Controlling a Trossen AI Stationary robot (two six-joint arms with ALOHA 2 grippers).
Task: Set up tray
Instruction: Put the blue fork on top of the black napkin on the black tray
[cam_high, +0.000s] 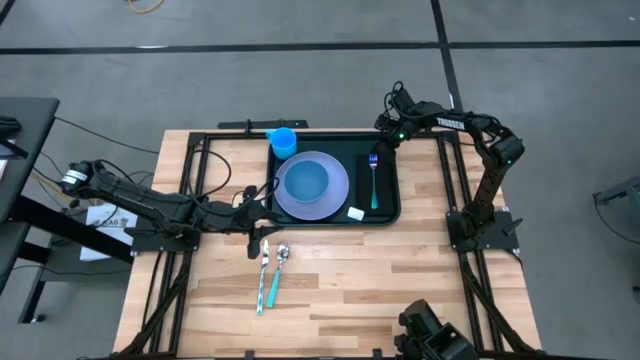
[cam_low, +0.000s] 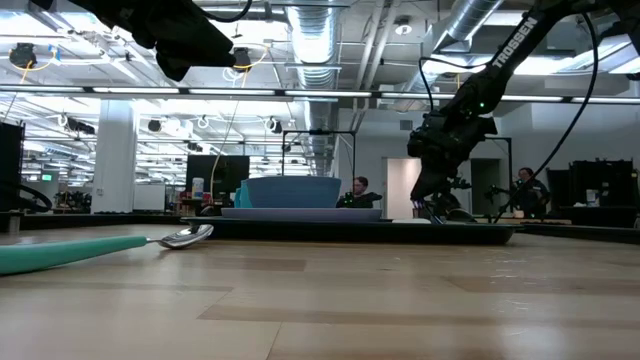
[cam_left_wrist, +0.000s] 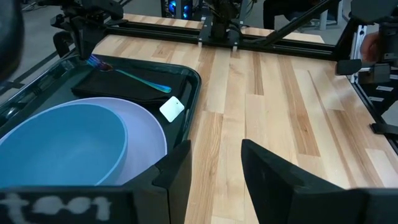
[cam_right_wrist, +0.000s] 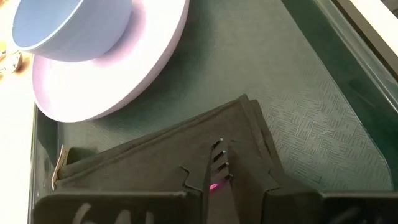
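The dark tray (cam_high: 390, 216) lies midway along the table's far edge and carries a lavender plate (cam_high: 338, 196) with a blue bowl (cam_high: 305, 181) on it. At the tray's right side lies a black napkin (cam_high: 365, 192) with a teal-handled fork (cam_high: 375, 192) on it. My right gripper (cam_high: 378, 152) reaches down from the far right and is shut on the fork's head end. My left gripper (cam_high: 262, 207) stands open at the tray's near-left corner (cam_left_wrist: 184, 144). One of its fingers (cam_left_wrist: 174, 177) is at the rim and the other is over bare table. Whether that finger touches the rim, I cannot tell. My right gripper pinches the fork's head (cam_right_wrist: 219, 160) between its two fingers, and the tine tips show just beyond them. The fingers slant down from the table's far-right side. The fork's teal handle (cam_left_wrist: 144, 81) lies along the napkin (cam_right_wrist: 155, 163).
A blue cup (cam_high: 283, 141) stands at the tray's far-left corner, and a small white tag (cam_high: 356, 213) lies near the napkin's near end. A teal-handled spoon (cam_high: 279, 262) and knife (cam_high: 264, 275) lie on the wood in front of the tray. Black frame rails run along the table's sides.
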